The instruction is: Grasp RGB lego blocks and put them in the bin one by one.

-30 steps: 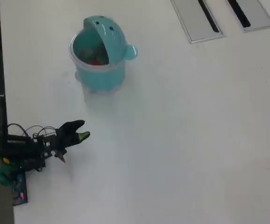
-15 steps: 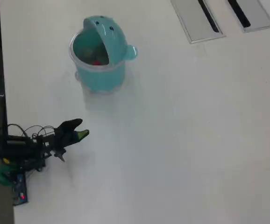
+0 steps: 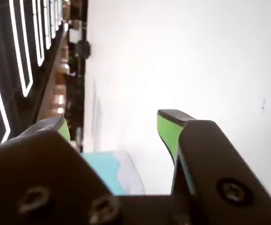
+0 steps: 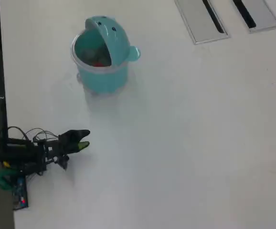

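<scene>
Hand (image 3: 121,129) parted, empty, well apart from teal bin (image 4: 102,71). Red lego block (image 4: 98,63) possibly inside; light, rigid, pinch flat sides.

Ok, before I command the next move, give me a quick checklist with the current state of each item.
1. Gripper empty: ok, green-padded jaws apart with nothing between them in the wrist view.
2. Teal round plastic bin upright with its domed lid tipped open: ok.
3. Block inside bin: ok for a red piece; other colours cannot tell.
4. Blocks left on the white table: none visible in the overhead view.
5. Arm clear of bin: ok, gripper sits apart, nearer the bottom-left corner in the overhead view.
</scene>
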`<control>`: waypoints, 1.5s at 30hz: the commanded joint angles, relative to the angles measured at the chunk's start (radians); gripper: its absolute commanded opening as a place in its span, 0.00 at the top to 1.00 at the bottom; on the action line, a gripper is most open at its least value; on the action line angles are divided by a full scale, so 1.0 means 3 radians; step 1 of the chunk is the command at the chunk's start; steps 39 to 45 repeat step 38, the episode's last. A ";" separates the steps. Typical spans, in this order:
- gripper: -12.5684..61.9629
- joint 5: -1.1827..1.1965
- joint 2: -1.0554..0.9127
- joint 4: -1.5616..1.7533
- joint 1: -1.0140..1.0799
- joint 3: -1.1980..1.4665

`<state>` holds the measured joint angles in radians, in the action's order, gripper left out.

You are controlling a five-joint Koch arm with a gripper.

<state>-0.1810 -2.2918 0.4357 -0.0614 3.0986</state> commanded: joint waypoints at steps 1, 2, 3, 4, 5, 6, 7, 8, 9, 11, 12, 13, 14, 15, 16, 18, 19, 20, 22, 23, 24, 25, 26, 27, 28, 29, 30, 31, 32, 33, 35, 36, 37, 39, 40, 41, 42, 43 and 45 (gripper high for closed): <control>0.36 0.0046 -0.0220 -0.0128 0.0005 0.0240; 0.36 0.0051 -0.0220 -0.0210 -0.0005 0.0240; 0.36 0.0046 -0.0220 -0.0291 -0.0005 0.0240; 0.36 0.0046 -0.0220 -0.0363 0.0000 0.0240; 0.36 0.0046 -0.0220 -0.0424 0.0005 0.0240; 0.36 0.0051 -0.0215 -0.0501 0.0010 0.0240; 0.36 0.0051 -0.0210 -0.0537 0.0010 0.0240; 0.36 0.0066 -0.0199 -0.0588 0.0010 0.0240; 0.37 0.0133 -0.0199 -0.0634 0.0010 0.0240; 0.37 0.0169 -0.0199 -0.0660 0.0005 0.0240; 0.37 0.0169 -0.0199 -0.0685 0.0005 0.0240; 0.37 0.0179 -0.0199 -0.0695 0.0005 0.0240; 0.37 0.0215 -0.0199 -0.0695 0.0010 0.0240; 0.37 0.0245 -0.0199 -0.0695 0.0015 0.0240; 0.37 0.0266 -0.0199 -0.0701 0.0020 0.0240; 0.37 0.0286 -0.0199 -0.0701 0.0026 0.0240; 0.37 0.0281 -0.0199 -0.0701 0.0015 0.0240; 0.37 0.0281 -0.0199 -0.0701 0.0010 0.0240; 0.37 0.0281 -0.0199 -0.0701 0.0010 0.0240; 0.37 0.0281 -0.0199 -0.0701 0.0010 0.0240; 0.37 0.0281 -0.0199 -0.0701 0.0010 0.0240; 0.37 0.0281 -0.0199 -0.0701 0.0010 0.0240; 0.37 0.0281 -0.0199 -0.0701 0.0015 0.0240; 0.37 0.0281 -0.0199 -0.0706 0.0015 0.0240; 0.37 0.0281 -0.0199 -0.0701 0.0015 0.0240; 0.37 0.0281 -0.0199 -0.0706 0.0015 0.0240; 0.37 0.0281 -0.0199 -0.0701 0.0015 0.0240; 0.37 0.0276 -0.0199 -0.0706 0.0015 0.0240; 0.37 0.0281 -0.0199 -0.0706 0.0015 0.0240; 0.37 0.0281 -0.0199 -0.0701 0.0015 0.0240; 0.37 0.0276 -0.0199 -0.0701 0.0015 0.0240; 0.37 0.0281 -0.0199 -0.0701 0.0015 0.0240; 0.37 0.0281 -0.0199 -0.0701 0.0015 0.0240; 0.37 0.0281 -0.0199 -0.0706 0.0015 0.0240; 0.37 0.0281 -0.0199 -0.0706 0.0015 0.0240; 0.37 0.0281 -0.0199 -0.0706 0.0015 0.0240; 0.37 0.0281 -0.0199 -0.0706 0.0015 0.0240; 0.37 0.0281 -0.0199 -0.0706 0.0015 0.0240; 0.37 0.0281 -0.0199 -0.0706 0.0015 0.0240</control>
